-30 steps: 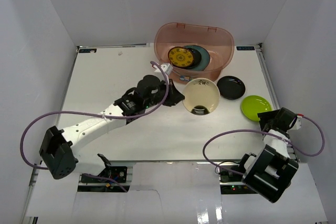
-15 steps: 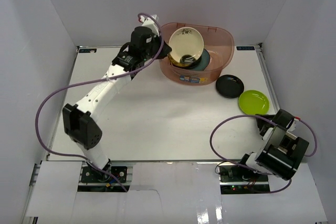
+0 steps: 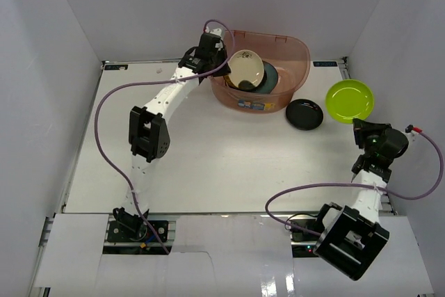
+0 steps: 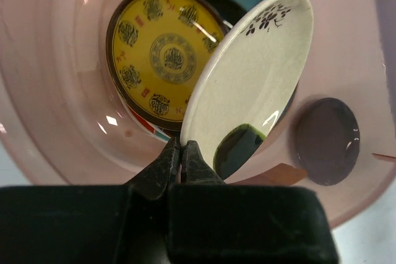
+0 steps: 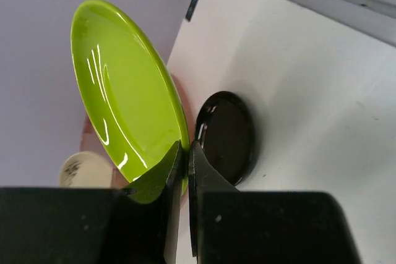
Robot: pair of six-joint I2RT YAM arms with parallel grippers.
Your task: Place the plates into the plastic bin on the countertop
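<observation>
The plastic bin (image 3: 295, 55) stands at the back of the countertop (image 3: 208, 154). Inside it lie a yellow-black patterned plate (image 4: 162, 60) and a dark teal plate (image 3: 270, 78). My left gripper (image 3: 224, 65) reaches over the bin's left wall, shut on the rim of a cream plate (image 3: 246, 69), which hangs tilted above the patterned one (image 4: 253, 78). My right gripper (image 3: 362, 125) is shut on the edge of a lime green plate (image 3: 350, 100) and holds it up on edge (image 5: 124, 97). A glossy black plate (image 3: 305, 114) lies flat on the countertop just right of the bin.
White walls close in the countertop at the back and both sides. Metal rails (image 3: 351, 92) run along its edges. Purple cables (image 3: 111, 99) loop from both arms. The bin carries a small label (image 3: 252, 104) on its front wall.
The left arm swung the cream plate from mid-table into the bin. The right gripper shut on the lime green plate and lifted it off the countertop, toward the back right.
</observation>
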